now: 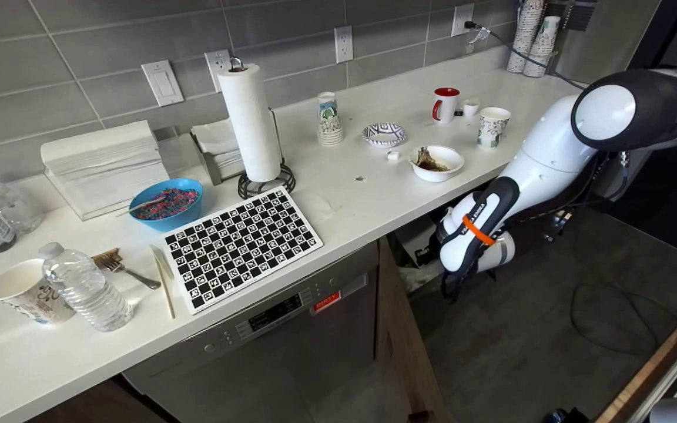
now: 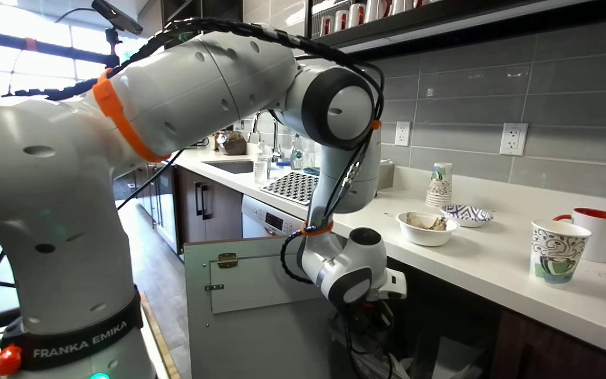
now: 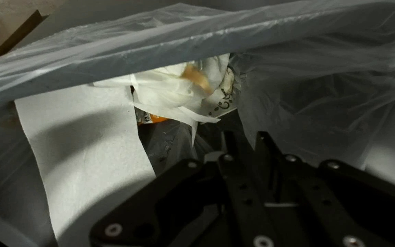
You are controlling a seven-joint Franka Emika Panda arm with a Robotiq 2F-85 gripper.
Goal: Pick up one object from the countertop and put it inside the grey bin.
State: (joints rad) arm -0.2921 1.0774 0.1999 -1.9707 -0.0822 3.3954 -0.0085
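The grey bin (image 3: 170, 56) has a clear plastic liner over its rim. In the wrist view it holds a long white paper sheet (image 3: 87, 144), crumpled white paper (image 3: 166, 91) and a patterned paper piece (image 3: 219, 103). My gripper (image 3: 245, 135) points down into the bin, fingers partly open with a narrow gap and nothing between them. A small pale thing behind one finger is unclear. In both exterior views the fingertips are hidden below the counter. The off-white countertop (image 1: 350, 200) bears a white bowl with brown scraps (image 1: 437, 163), a patterned bowl (image 1: 384, 135) and a paper cup (image 1: 493, 127).
An open cabinet door (image 2: 261, 316) stands beside the arm, with the dishwasher (image 1: 256, 341) beyond it. The counter edge overhangs the bin. A red-rimmed mug (image 1: 445, 106), stacked cups (image 1: 329, 120), paper towel roll (image 1: 250, 123), checkered board (image 1: 244, 247) and water bottle (image 1: 89, 288) stand on the counter.
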